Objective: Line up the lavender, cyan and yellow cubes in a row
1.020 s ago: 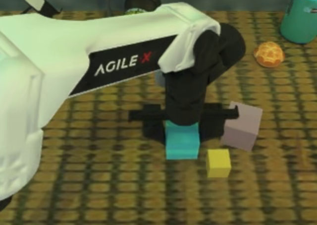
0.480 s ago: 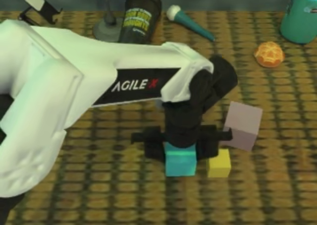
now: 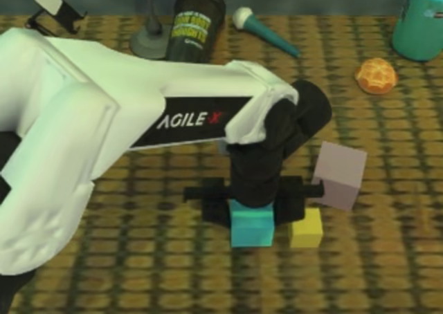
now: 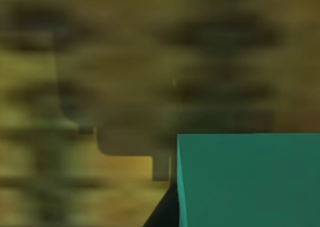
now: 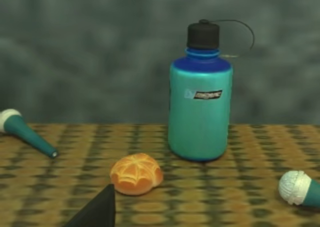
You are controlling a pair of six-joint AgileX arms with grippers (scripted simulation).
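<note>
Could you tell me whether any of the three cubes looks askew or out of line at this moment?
Yes: the lavender cube sits turned at an angle and farther back than the cyan cube and yellow cube, which lie side by side. The left gripper is over the cyan cube.

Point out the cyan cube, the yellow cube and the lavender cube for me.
cyan cube [image 3: 252, 229], top view, on its front face just below the left arm's wrist.
yellow cube [image 3: 306, 227], top view, middle of its top face.
lavender cube [image 3: 340, 175], top view, middle of its top face.

Simulated tabletop [image 3: 387, 272], woven-pattern surface
</note>
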